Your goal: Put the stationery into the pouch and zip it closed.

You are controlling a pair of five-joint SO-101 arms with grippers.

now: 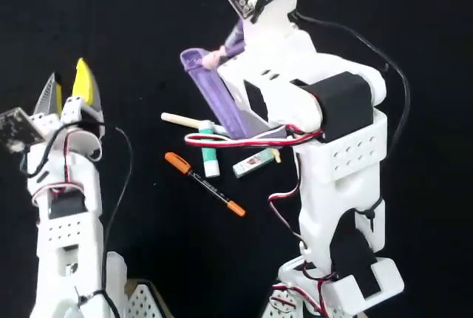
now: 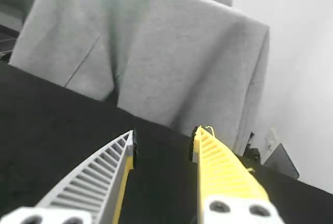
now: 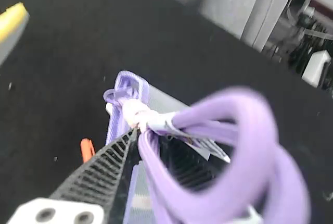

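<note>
Right arm [image 1: 336, 155] stands nearest, its white body rising from the lower edge. Its right tool [image 1: 240, 31] is clenched on the purple loop [image 1: 235, 39] at the far end of the pouch [image 1: 218, 100]. That pouch hangs slantwise above the black surface [image 1: 148, 37], partly behind the arm. A cream stick [image 1: 179, 119], a green-ended tube [image 1: 210, 157], a small green piece [image 1: 255, 162] and an orange pen [image 1: 205, 183] lie below the pouch, all outside it. The left tool [image 1: 68, 85] is well apart from them, released and holding nothing.

From the left wrist, the left tool [image 2: 162, 139] shows its grey and yellow fingers [image 2: 223, 177] parted above the surface [image 2: 52, 120], with grey cloth [image 2: 156, 52] behind.

From the right wrist, the loop [image 3: 244, 130] curls closest, caught in the right tool [image 3: 136, 130] at its knot. The pouch [image 3: 122, 107] hangs beyond, the pen [image 3: 86, 148] tip beside it, and the left tool's yellow finger [image 3: 13, 18] farther off.
</note>
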